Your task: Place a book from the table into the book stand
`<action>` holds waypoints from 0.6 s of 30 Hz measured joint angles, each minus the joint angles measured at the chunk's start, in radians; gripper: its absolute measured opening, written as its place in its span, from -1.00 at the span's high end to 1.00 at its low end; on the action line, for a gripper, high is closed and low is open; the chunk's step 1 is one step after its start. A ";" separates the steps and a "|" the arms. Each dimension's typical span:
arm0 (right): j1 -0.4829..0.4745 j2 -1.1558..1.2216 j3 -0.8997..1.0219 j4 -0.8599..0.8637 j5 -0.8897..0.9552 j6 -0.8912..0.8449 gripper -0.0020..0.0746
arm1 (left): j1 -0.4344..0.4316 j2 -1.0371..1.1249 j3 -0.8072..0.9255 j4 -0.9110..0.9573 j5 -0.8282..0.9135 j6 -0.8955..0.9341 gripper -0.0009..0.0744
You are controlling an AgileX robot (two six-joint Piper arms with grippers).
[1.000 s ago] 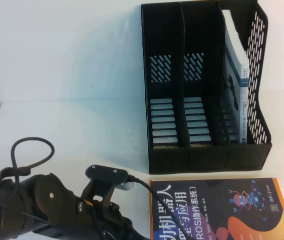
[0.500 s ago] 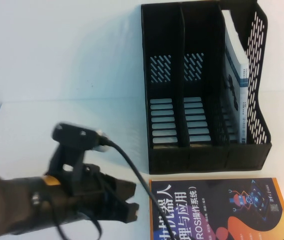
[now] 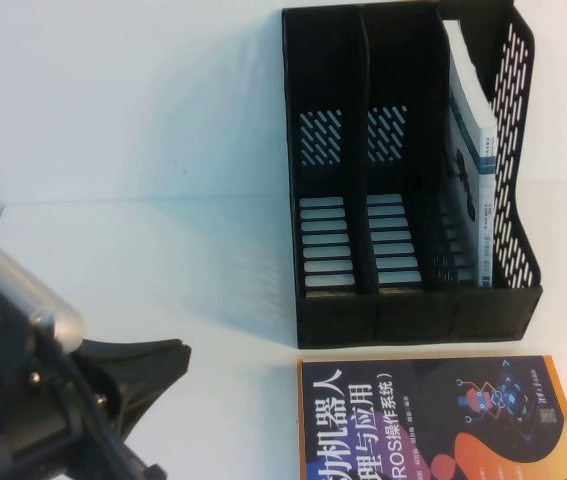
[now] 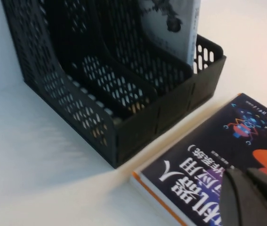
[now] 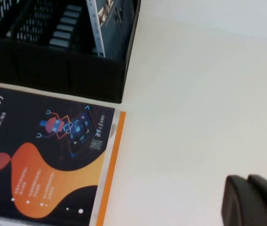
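The white book stands upright in the right-hand compartment of the black book stand, leaning left toward the divider. It also shows in the left wrist view as the book and in the right wrist view as the book. My left gripper hangs at the lower left over the table, shut and empty. In its wrist view the left gripper overlaps the navy book. My right gripper is shut and empty above bare table, right of the stand; the high view does not show it.
A dark navy book with orange shapes and white characters lies flat at the table's front edge, just before the stand. The stand's left and middle compartments hold nothing. My left arm's wrist housing fills the lower left corner.
My left arm has swung left and up toward the camera, away from the navy book's left edge. Both books and the stand have stayed put.
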 joint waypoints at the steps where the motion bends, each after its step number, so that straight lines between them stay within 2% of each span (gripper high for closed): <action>1: 0.000 -0.019 0.008 0.000 0.004 0.011 0.94 | 0.000 -0.016 0.007 0.014 -0.007 0.003 0.98; 7: 0.000 -0.082 0.088 0.000 0.024 0.024 0.94 | 0.000 -0.057 0.018 0.067 -0.050 0.027 0.98; 18: 0.000 -0.088 0.093 0.000 0.024 0.033 0.94 | 0.000 -0.057 0.018 0.074 -0.093 0.023 0.98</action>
